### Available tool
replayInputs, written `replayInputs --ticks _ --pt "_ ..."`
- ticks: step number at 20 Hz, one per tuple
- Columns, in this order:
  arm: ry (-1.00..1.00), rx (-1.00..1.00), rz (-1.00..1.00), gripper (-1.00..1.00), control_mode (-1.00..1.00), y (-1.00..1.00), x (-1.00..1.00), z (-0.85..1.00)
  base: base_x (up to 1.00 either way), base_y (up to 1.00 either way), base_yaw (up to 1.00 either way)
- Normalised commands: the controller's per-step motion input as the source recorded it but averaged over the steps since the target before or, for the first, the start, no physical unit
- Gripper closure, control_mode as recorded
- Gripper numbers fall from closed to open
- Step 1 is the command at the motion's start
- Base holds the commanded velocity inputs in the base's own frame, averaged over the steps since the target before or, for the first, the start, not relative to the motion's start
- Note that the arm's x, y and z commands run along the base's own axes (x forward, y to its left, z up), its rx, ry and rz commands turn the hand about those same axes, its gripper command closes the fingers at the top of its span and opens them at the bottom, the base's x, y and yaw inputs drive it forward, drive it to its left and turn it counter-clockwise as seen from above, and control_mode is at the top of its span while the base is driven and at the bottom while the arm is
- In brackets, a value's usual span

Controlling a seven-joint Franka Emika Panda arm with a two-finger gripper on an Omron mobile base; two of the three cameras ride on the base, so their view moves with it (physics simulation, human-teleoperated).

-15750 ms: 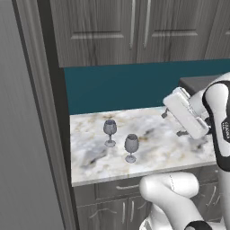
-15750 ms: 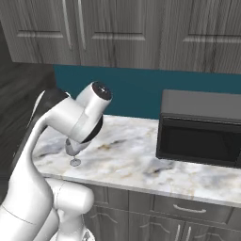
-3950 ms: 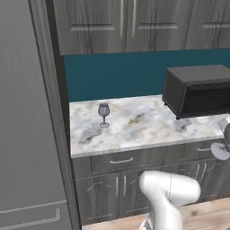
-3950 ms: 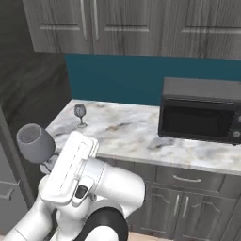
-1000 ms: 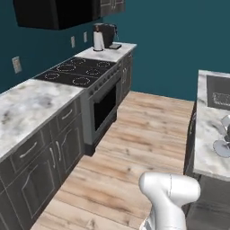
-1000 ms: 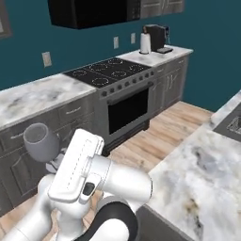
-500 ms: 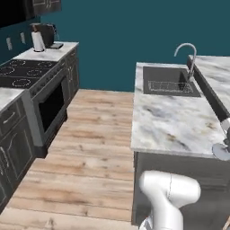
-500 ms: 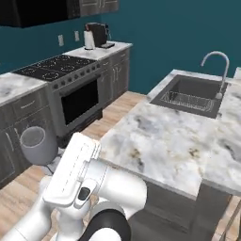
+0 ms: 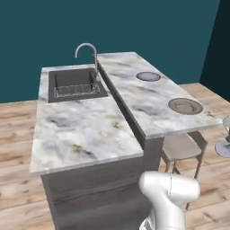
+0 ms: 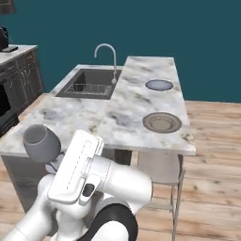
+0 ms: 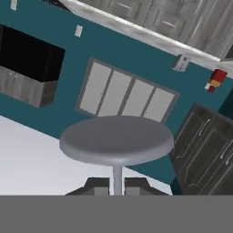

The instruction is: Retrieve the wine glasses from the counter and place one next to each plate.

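The wine glass (image 11: 117,141) is sitting clamped by its thin stem between the closed fingers of the gripper (image 11: 117,184), its round foot facing the hand camera. In the right base view its grey bowl is showing beside the arm, off the island (image 10: 117,115). Both plates, the pale blue plate (image 10: 159,84) and the brownish plate (image 10: 162,122), are lying along the island's raised far edge.

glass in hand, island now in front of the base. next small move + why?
Probably keep turning the base right, toward the raised island top and the nearer brownish plate. The gripper is shut on the wine glass stem, held low beside the base, and neither this plate nor the pale blue plate has a glass.
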Motion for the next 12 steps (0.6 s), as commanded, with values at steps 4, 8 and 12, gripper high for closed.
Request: replayInputs --ticks 4,8,12 --pt "0.0 0.0 0.0 1.0 1.0 0.0 0.0 0.0 0.15 -1.0 -0.04" --pt "0.0 0.0 0.0 1.0 1.0 0.0 0.0 0.0 0.71 -1.0 0.01" --pt "0.0 0.0 0.0 1.0 1.0 0.0 0.0 0.0 0.47 -1.0 0.08"
